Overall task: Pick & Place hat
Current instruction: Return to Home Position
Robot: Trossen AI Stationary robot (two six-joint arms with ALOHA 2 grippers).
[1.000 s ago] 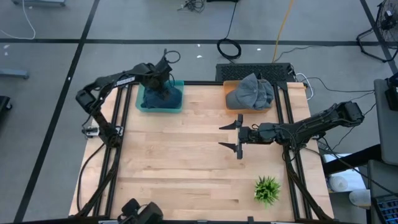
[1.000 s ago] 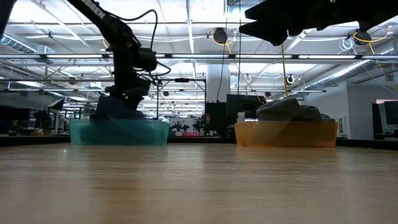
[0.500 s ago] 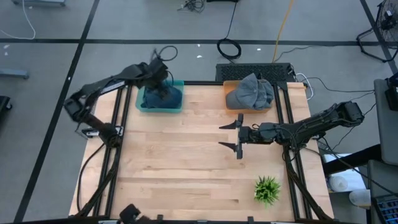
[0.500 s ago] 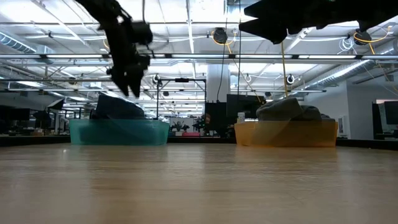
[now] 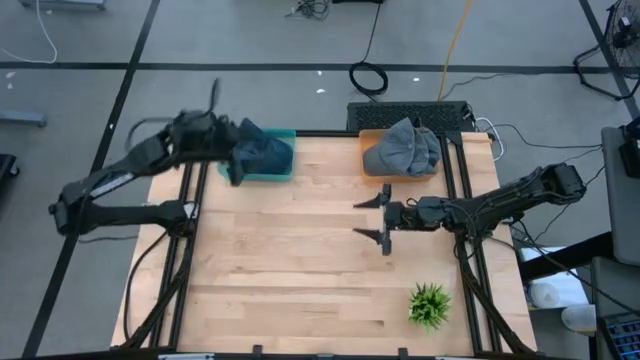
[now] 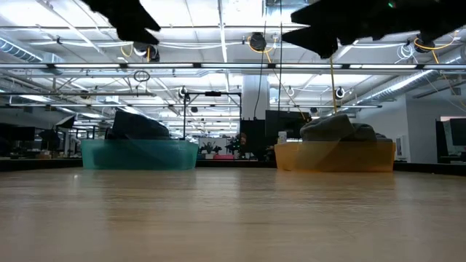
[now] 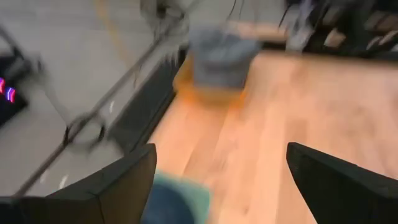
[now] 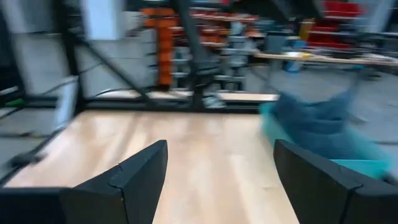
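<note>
High view: the left gripper (image 5: 228,158) hangs at the left rim of the blue bin (image 5: 272,178), motion-blurred. The left wrist view shows it (image 7: 217,186) spread wide, with nothing between its flat dark fingers (image 7: 99,186). The soft, crumpled dark blue caps (image 5: 265,152) lie heaped in that translucent plastic bin at the far edge of the pale planked wooden table (image 5: 300,270). The right gripper (image 5: 378,217) hovers over mid-table, partly open and empty. Grey fabric caps (image 5: 403,148) fill the orange bin (image 5: 366,139) beyond it, and a spiky green potted plant (image 5: 429,305) stands near the front right.

Half a second ago the left gripper was directly above the caps. It has since drawn back leftward and risen. The right arm is unchanged.
</note>
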